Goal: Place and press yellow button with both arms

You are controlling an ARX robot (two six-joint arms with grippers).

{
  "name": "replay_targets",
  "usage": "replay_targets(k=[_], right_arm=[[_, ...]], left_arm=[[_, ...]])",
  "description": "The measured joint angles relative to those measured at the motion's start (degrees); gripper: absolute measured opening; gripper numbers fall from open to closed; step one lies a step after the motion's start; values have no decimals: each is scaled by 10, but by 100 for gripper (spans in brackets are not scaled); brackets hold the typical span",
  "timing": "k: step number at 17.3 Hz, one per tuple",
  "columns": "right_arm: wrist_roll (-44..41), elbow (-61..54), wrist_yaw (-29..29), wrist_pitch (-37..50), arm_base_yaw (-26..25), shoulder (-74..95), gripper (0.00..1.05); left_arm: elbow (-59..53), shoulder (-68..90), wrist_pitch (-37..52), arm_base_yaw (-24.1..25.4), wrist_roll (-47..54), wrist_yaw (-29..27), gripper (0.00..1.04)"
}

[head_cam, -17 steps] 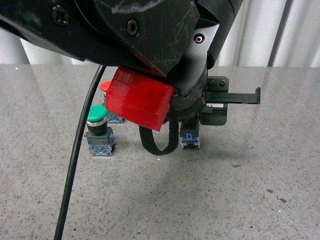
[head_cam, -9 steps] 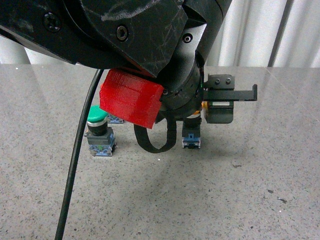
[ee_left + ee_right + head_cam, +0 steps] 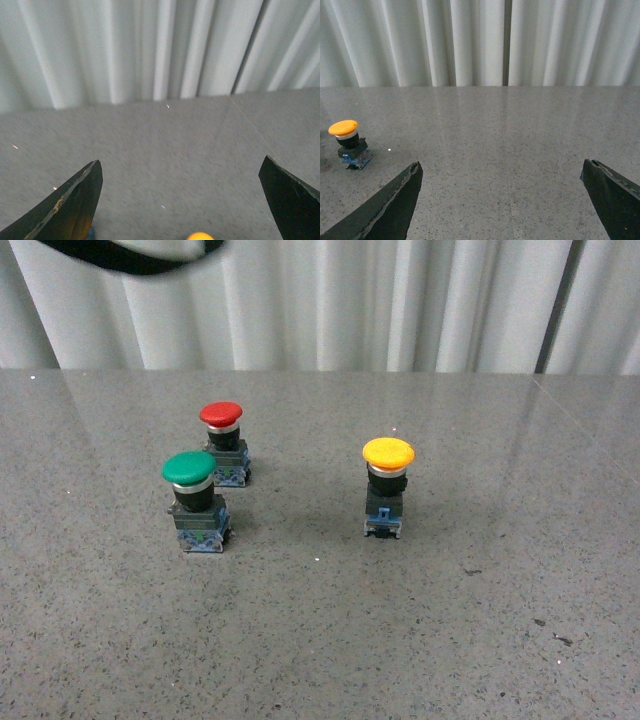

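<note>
The yellow button (image 3: 387, 490) stands upright on the grey stone table, right of centre in the front view, with nothing touching it. Neither gripper shows in the front view; only a dark edge of an arm crosses its top left corner. In the left wrist view my left gripper (image 3: 182, 200) is open above the table, and the yellow cap (image 3: 200, 236) peeks in at the frame's lower edge between the fingers. My right gripper (image 3: 502, 200) is open over bare table, with the yellow button (image 3: 348, 145) well off to one side.
A green-capped button (image 3: 195, 502) and a red-capped button (image 3: 224, 443) stand close together left of the yellow one. White pleated curtains hang behind the table's far edge. Open table surface lies in front of and to the right of the yellow button.
The arm that filled the front view and hung over the yellow button has lifted out of the picture. The button now stands uncovered in the same spot.
</note>
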Motion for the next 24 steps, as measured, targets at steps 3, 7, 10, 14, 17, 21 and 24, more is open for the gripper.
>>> replay_targets(k=[3,7,10,14,17,21,24], right_arm=[[0,0,0,0,0,0,98],[0,0,0,0,0,0,98],[0,0,0,0,0,0,98],[0,0,0,0,0,0,98],[0,0,0,0,0,0,98],[0,0,0,0,0,0,98],[0,0,0,0,0,0,98]], left_arm=[[-58,-117,31,0,76,-66,93],[-275,-336,45,69,66,-102,55],[-379,-411,62,133,65,-33,24],[-467,-495,67,212,63,43,4],[-503,-539,59,247,63,82,4],[-534,-591,37,290,63,124,4],[-549,-621,21,345,63,167,4]])
